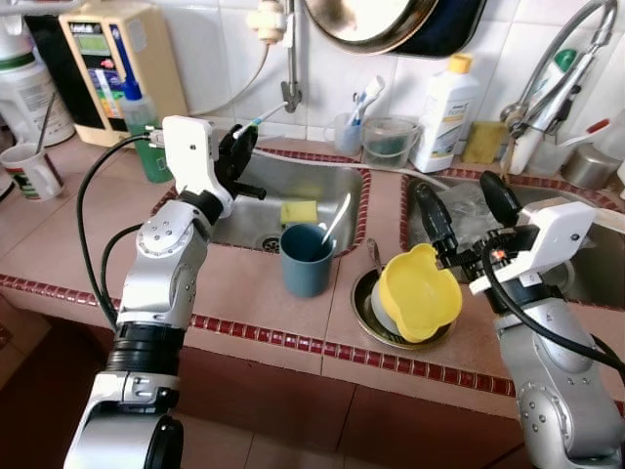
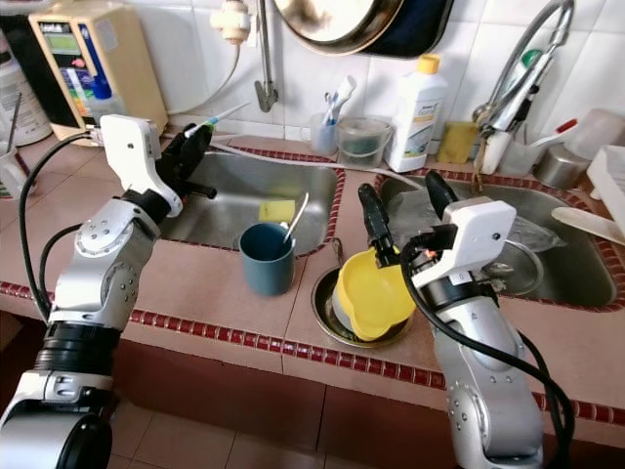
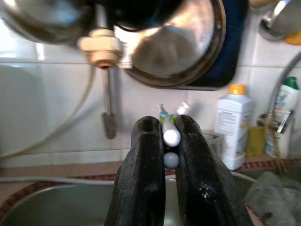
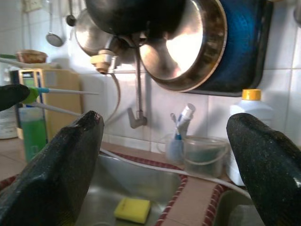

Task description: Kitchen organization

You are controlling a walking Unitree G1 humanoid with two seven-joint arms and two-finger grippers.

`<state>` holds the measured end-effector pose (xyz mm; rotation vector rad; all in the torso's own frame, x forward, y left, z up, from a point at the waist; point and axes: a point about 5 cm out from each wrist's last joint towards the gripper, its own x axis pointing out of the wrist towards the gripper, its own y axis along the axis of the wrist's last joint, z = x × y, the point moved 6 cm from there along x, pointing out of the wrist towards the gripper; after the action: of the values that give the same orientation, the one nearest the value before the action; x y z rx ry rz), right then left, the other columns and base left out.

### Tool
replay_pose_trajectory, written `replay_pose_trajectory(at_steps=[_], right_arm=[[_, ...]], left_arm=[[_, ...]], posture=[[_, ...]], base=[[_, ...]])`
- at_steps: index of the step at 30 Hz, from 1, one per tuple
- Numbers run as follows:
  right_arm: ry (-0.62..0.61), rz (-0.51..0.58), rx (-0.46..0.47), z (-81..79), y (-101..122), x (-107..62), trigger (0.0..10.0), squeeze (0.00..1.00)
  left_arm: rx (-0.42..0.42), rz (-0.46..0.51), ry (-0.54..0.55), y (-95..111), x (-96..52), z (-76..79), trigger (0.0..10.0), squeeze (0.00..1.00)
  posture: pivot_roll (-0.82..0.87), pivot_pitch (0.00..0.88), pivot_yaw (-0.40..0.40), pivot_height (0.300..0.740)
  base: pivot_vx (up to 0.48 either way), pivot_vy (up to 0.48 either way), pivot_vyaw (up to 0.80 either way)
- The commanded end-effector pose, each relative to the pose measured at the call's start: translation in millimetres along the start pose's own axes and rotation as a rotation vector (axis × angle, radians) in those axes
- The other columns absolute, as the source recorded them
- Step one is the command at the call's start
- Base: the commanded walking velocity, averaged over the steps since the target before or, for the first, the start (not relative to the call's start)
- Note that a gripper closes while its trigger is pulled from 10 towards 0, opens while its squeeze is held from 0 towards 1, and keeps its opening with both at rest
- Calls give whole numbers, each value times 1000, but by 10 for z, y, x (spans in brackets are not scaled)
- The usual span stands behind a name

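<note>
- The left claw point(image 1: 240, 147) is clamped on two thin toothbrushes point(image 3: 170, 136), their handles stacked one over the other between its black fingers point(image 3: 143, 179), held above the back left corner of the left sink point(image 1: 293, 195).
- The brush heads jut out past the fingertips toward the wall tap point(image 1: 290, 59); the grip sits near the handle ends, so I judge either brush could pivot or slide free if the arm swings quickly.
- The likely destination is the clear toothbrush cup point(image 1: 348, 132) against the tiles, which already holds brushes; it looks light, and a low approach could knock it over or into the plastic container point(image 1: 389, 142) just beside it.
- The right claw point(image 1: 467, 210) hangs spread wide and empty above the right sink point(image 1: 586, 274), one finger close to the yellow bowl point(image 1: 420, 293) resting in a metal dish point(image 1: 369, 318) on the tabletop point(image 1: 244, 293).
- A blue cup point(image 1: 305, 259) with a utensil stands between the arms; a careless sweep of either could tip it into the basin.
</note>
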<state>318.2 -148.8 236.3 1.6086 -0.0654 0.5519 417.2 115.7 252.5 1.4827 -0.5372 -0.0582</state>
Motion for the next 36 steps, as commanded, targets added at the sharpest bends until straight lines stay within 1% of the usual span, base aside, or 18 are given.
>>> replay_pose_trajectory(at_steps=[1, 10, 13, 18, 24, 27, 32, 35, 36], right_arm=[[-1, 13, -7, -1, 36, 1, 10000, 0], [4, 12, -12, 3, 45, 1, 10000, 0], [7, 8, -13, 1, 41, 4, 10000, 0], [17, -1, -13, -10, 35, -15, 10000, 0], [21, -25, -18, -26, -15, -66, 10000, 0], [14, -55, 1, -43, -57, -108, 10000, 0], [3, -88, 3, -44, -84, -172, 10000, 0], [-7, -116, -4, -30, -97, -226, 10000, 0], [-16, -132, -19, -14, -98, -270, 10000, 0]], left_arm=[[0, 6, -21, 41, 44, 57, 10000, 0], [-8, 3, -18, 23, 41, 62, 10000, 0], [-12, 20, -7, 38, 36, 51, 10000, 0], [6, 5, -30, 13, 31, 90, 10000, 0], [25, -10, -49, -18, 50, 87, 10000, 0], [59, -39, -79, -75, 95, 98, 10000, 0], [98, -73, -120, -155, 142, 140, 10000, 0], [105, -106, -133, -237, 182, 154, 10000, 0], [105, -130, -141, -301, 214, 173, 10000, 0]], posture=[[-88, 0, 30, 740], [-90, 0, 24, 740], [-90, 0, 24, 740], [-96, 0, 24, 740], [-114, 0, 36, 740], [-133, 0, 49, 740], [-154, 0, 62, 740], [-182, 0, 75, 740], [-197, 0, 84, 740]], base=[[300, 0, 0], [294, 0, 0], [0, 0, 0], [0, 0, 0], [0, 0, 0], [0, 0, 0], [0, 0, 0], [0, 0, 0], [0, 0, 0]])
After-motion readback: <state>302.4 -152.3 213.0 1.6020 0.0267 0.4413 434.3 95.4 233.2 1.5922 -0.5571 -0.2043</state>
